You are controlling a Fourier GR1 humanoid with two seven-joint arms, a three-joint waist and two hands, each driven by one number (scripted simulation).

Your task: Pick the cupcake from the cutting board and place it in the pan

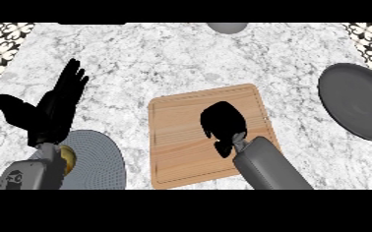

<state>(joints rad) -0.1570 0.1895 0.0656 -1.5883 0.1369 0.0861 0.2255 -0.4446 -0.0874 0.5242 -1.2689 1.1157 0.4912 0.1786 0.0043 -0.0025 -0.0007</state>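
Cupcake hidden, seemingly beneath right hand (224,123) curled over cutting board (174,142).

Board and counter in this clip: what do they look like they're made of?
The board looks like pale wood with a matte finish: straight grain lines run across it, and a groove follows its edge. The counter looks like polished stone, perhaps marble or granite: white with grey mottled veining. Its gloss can't be judged.

Marble counter (167,59) w/ cutting board (178,142), pan (352,103), plate (98,162).
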